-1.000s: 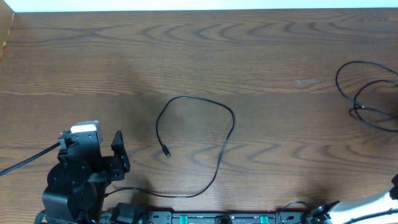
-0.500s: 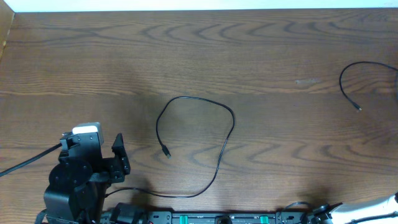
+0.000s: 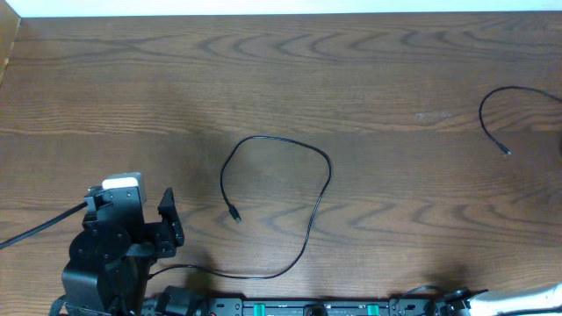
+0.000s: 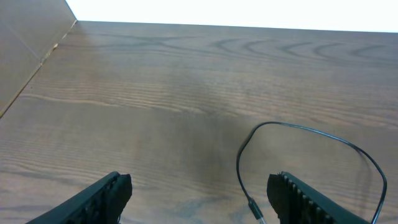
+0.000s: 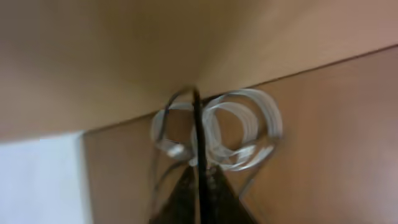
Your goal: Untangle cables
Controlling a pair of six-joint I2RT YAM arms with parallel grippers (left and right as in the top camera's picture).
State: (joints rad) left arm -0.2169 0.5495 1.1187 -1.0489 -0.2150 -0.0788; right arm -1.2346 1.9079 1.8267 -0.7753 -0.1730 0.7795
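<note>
Left fingers (image 4: 199, 185) stand open above the table (image 4: 155, 81), left of the looped cable (image 3: 272, 139); right fingers (image 5: 199, 202), blurred, are closed on a thin cable (image 5: 197, 124).

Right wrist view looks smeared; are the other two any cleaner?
Right wrist: heavy motion blur, pale loops ghosted, right gripper only a dark smear. Left wrist: sharp, thin black cable crisp, blown-out white strip along the top. Overhead: sharp, brown wooden table softly lit.
</note>
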